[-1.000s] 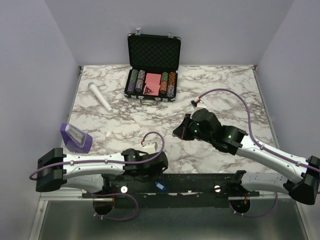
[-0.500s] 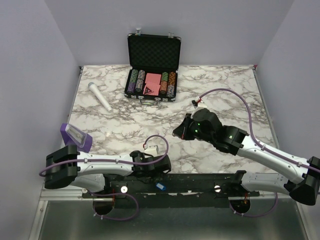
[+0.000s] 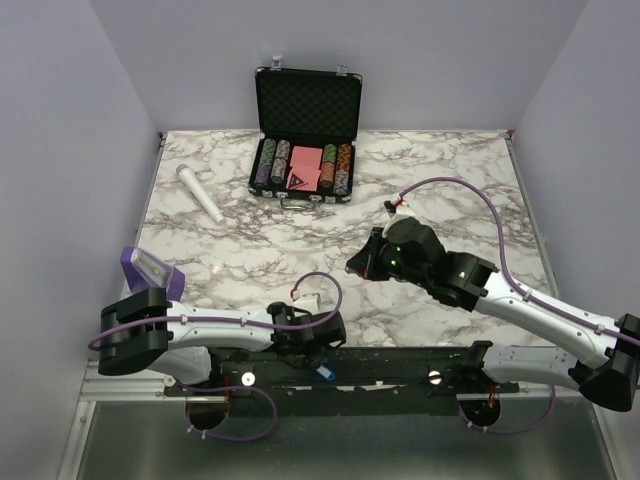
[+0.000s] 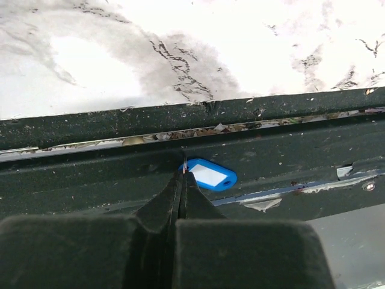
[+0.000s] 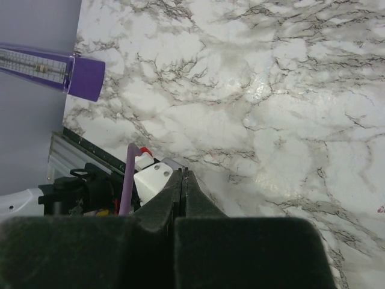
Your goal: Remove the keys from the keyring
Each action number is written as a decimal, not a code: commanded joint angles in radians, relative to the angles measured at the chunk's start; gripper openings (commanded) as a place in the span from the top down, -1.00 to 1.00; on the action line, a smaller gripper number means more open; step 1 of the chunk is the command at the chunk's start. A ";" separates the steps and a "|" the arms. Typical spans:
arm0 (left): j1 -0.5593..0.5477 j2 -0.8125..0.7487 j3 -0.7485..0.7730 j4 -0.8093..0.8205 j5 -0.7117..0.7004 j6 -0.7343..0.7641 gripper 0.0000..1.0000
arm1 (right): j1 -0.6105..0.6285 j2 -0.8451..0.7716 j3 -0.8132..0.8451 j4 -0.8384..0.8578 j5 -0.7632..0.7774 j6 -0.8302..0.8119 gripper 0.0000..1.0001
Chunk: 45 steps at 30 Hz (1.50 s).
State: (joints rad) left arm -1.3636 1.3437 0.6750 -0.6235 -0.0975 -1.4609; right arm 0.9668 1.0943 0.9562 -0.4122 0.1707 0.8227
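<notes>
The keyring (image 4: 209,174) is not on the table (image 4: 252,42). It lies on the black rail (image 4: 301,147) at the near edge, below the marble top. The left claw (image 4: 182,176) is right over it. Its two fingers are pressed together, with only a thin dark line between them. The tips sit at the left end of the blue tag, touching it or just beside it; I cannot tell which. In the left wrist view the tag lies flat and runs from left to right, a bit tilted. Its white window faces up and its little hole is at the right end, away from the claw.

The right claw (image 5: 182,173) is closed too and holds nothing. It hangs over the marble, well apart from the keyring. So the left arm is much nearer, and I think the next move is its job.

The hard part is the small stuff. I cannot see the keys or the thin ring. There is a tiny pale sliver at the left fingertips, but it is too small to tell what it is, or whether the claw pinches it. In the top view the keyring is only a small blue speck under the left arm. The left fingers hide what lies right below them.
</notes>
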 commanded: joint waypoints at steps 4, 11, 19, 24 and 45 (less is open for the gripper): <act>-0.023 -0.072 0.106 -0.090 -0.080 0.076 1.00 | 0.001 -0.024 0.001 -0.013 0.013 -0.003 0.99; -0.023 -0.280 0.199 -0.140 -0.218 0.255 1.00 | 0.001 -0.045 -0.003 0.074 -0.133 -0.034 0.99; 0.067 -0.446 0.296 -0.130 -0.208 0.485 1.00 | 0.001 -0.054 -0.090 0.386 -0.525 -0.042 0.99; 0.162 -0.489 0.319 -0.102 -0.136 0.588 1.00 | 0.003 -0.031 -0.079 0.403 -0.577 -0.045 0.99; 0.340 -0.568 0.291 0.099 0.228 0.757 1.00 | 0.003 -0.004 -0.073 0.455 -0.560 -0.069 0.99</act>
State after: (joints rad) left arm -1.0378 0.7910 0.9733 -0.6102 -0.0040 -0.7292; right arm 0.9668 1.0851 0.8715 0.0410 -0.4282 0.7902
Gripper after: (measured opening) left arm 0.007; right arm 0.012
